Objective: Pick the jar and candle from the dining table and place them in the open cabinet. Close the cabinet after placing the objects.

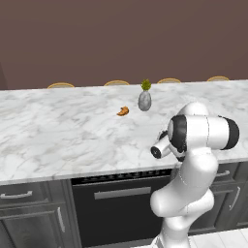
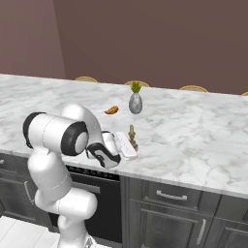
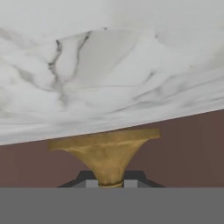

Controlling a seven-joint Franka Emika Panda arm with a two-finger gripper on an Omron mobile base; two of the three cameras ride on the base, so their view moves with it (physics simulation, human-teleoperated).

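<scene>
The candle (image 2: 131, 132), a slim tan stick in a gold holder, stands near the front edge of the white marble dining table (image 2: 193, 135). My gripper (image 2: 131, 143) reaches it from the front edge, low over the tabletop, and is shut on the candle's holder. In the rolled hand view the gold holder (image 3: 105, 151) flares out onto the marble (image 3: 109, 65), and its narrow stem sits between my dark fingertips (image 3: 87, 177). In the left base view my own arm covers the candle. The cabinet is out of view.
A grey egg-shaped jar with a green sprig (image 2: 135, 102) and a small orange croissant (image 2: 112, 110) sit further back on the table. Chair backs (image 1: 116, 83) line the far edge. Dark drawer fronts with bar handles (image 2: 169, 196) run below the front edge.
</scene>
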